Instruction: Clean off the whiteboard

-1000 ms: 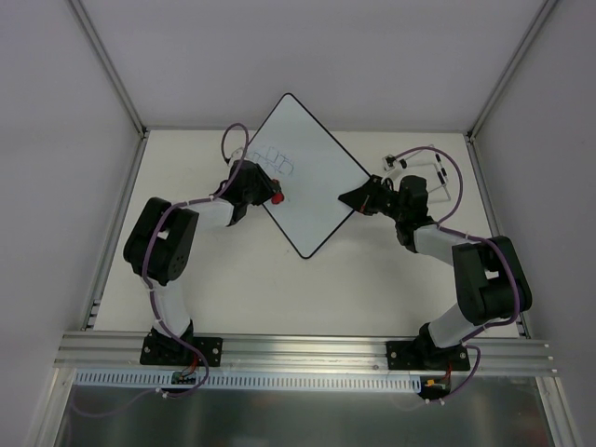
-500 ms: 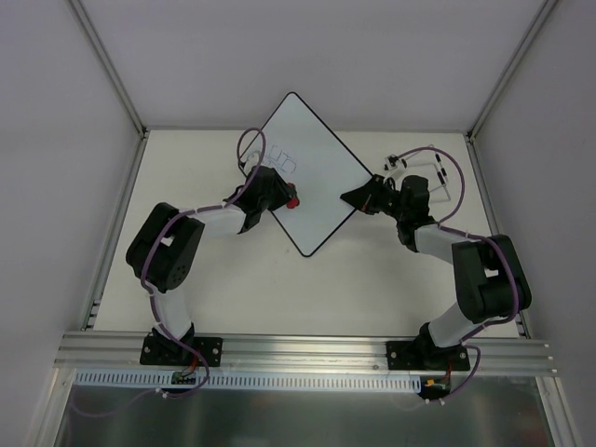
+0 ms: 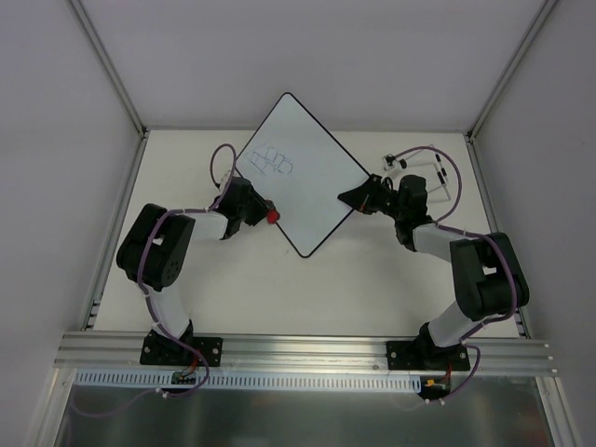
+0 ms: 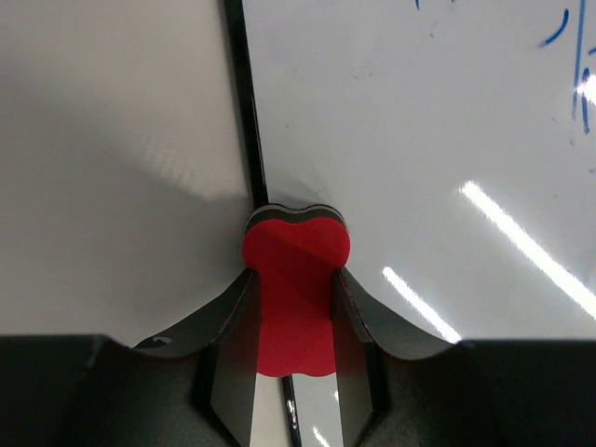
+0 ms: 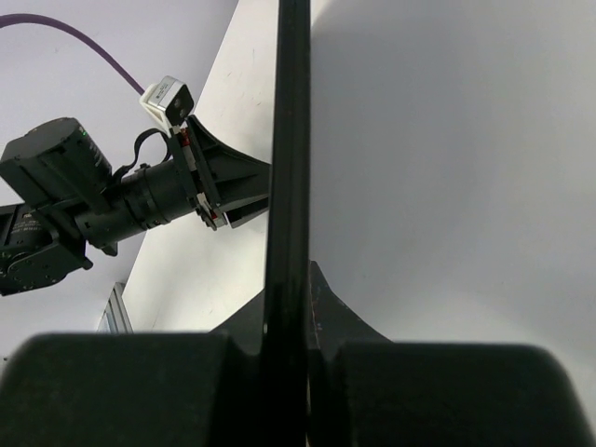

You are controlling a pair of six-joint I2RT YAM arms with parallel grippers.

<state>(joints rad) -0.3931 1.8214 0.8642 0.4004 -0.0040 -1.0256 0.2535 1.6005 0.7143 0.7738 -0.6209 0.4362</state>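
One whiteboard (image 3: 312,200), one red eraser (image 3: 272,216), two arms (image 3: 154,251) (image 3: 480,275).

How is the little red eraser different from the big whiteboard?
The eraser is small, red and bone-shaped; the whiteboard is big, white and black-rimmed. The eraser is plain; the whiteboard has pen drawings. The left hand holds the eraser; the right hand pinches the whiteboard's edge. What they share: each is gripped by a shut hand.
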